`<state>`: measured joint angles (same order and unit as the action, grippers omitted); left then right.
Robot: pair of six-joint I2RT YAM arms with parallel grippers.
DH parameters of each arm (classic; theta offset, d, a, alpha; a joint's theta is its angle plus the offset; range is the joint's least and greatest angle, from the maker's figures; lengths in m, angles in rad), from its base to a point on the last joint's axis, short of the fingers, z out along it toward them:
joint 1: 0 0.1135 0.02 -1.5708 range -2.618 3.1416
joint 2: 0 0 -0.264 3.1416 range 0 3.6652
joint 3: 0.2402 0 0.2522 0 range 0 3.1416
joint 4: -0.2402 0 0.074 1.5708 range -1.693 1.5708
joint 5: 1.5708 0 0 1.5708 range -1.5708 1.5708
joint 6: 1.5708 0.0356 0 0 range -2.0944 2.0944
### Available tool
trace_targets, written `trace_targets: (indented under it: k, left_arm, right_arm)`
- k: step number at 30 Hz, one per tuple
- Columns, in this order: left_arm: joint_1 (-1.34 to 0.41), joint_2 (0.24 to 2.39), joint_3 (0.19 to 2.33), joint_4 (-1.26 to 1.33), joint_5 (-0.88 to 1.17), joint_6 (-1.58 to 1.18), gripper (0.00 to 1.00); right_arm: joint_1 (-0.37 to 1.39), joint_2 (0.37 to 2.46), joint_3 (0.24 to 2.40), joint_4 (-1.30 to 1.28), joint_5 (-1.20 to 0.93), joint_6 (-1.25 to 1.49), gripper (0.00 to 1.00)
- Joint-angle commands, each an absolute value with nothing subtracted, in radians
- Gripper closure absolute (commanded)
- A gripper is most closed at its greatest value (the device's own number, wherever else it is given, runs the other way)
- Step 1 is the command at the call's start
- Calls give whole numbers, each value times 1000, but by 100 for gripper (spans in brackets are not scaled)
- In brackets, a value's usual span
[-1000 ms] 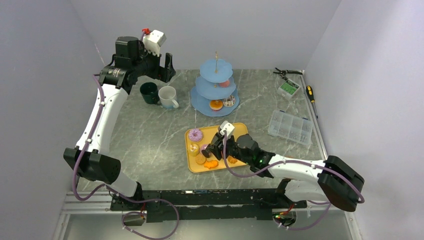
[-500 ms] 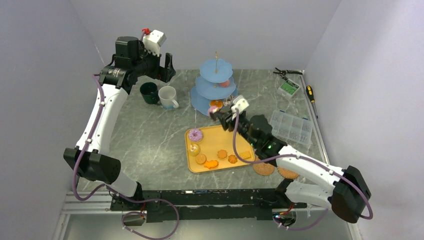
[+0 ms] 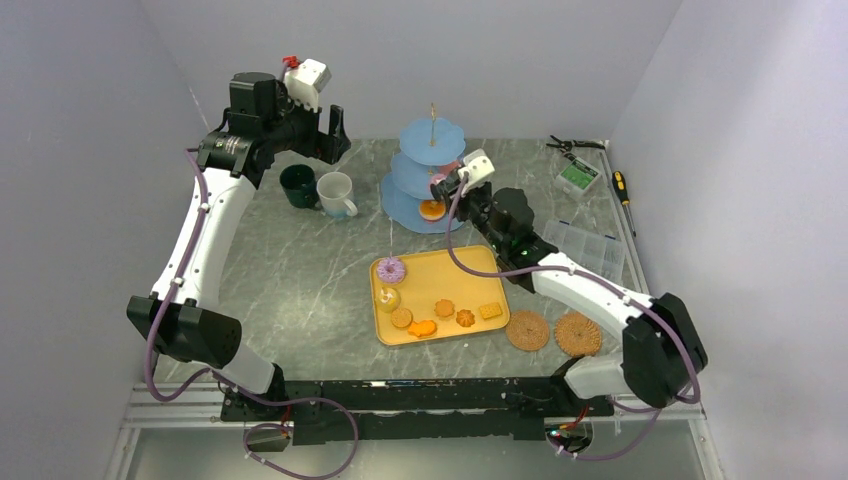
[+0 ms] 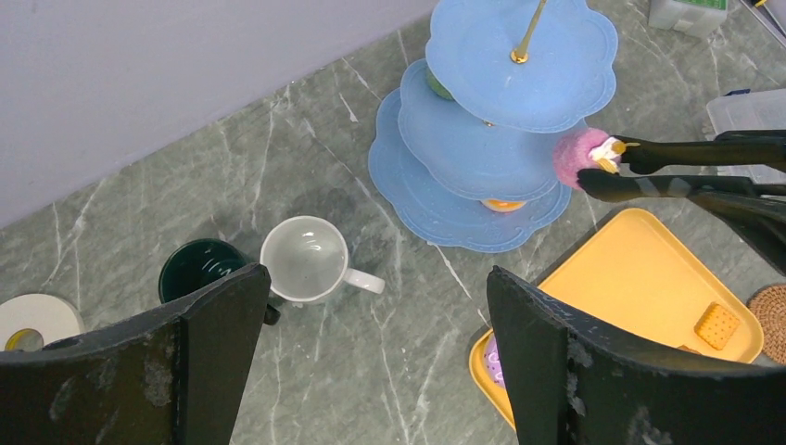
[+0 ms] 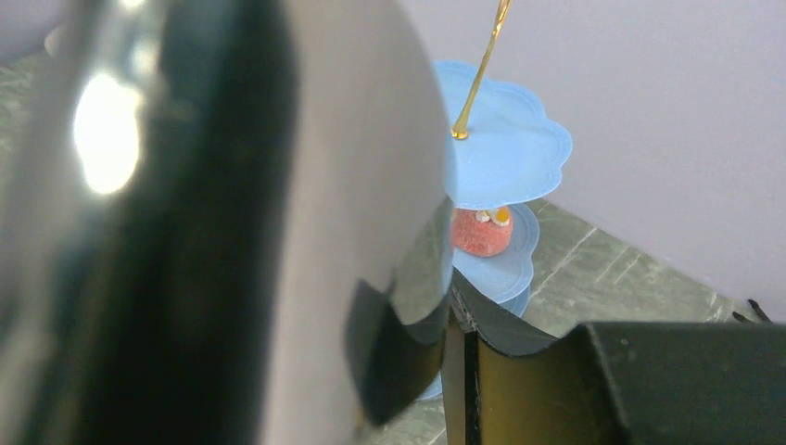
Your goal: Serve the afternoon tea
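Gripping the pink cupcake [image 4: 578, 156] by its sides at the middle-tier rim of the light-blue three-tier stand [image 4: 436, 211], upper right of the left wrist view, the right gripper [image 4: 599, 166] held a piece judged light, soft and crushable; the left gripper [image 4: 378, 278] hung open.

Out-of-focus shiny dark object [image 5: 213, 222] fills the left half. Behind it: light-blue stand [image 5: 505, 153], gold centre rod [image 5: 484, 60] above the top tier. Red cupcake [image 5: 482, 232] sits on the tier below. Grey marble table [image 5: 593, 273] at right, lilac wall [image 5: 649, 93] behind.
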<state>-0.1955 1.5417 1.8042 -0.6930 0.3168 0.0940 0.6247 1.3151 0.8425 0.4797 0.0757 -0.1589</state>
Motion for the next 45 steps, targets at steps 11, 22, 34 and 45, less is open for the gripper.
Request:
trace_targets:
  k: [11, 22, 34, 45]
  left_arm:
    - [-189, 1502, 1808, -642, 333, 117, 7]
    - [-188, 1505, 1819, -649, 333, 123, 7]
    - [-187, 1507, 1815, -644, 333, 125, 7]
    - [-184, 1503, 1815, -650, 341, 123, 7]
  right_arm:
    - [579, 1508, 960, 719, 107, -204, 60]
    - [527, 1602, 993, 741, 81, -174, 57]
    - [516, 1651, 1024, 743, 81, -171, 43]
    - [517, 1542, 964, 710, 59, -160, 37]
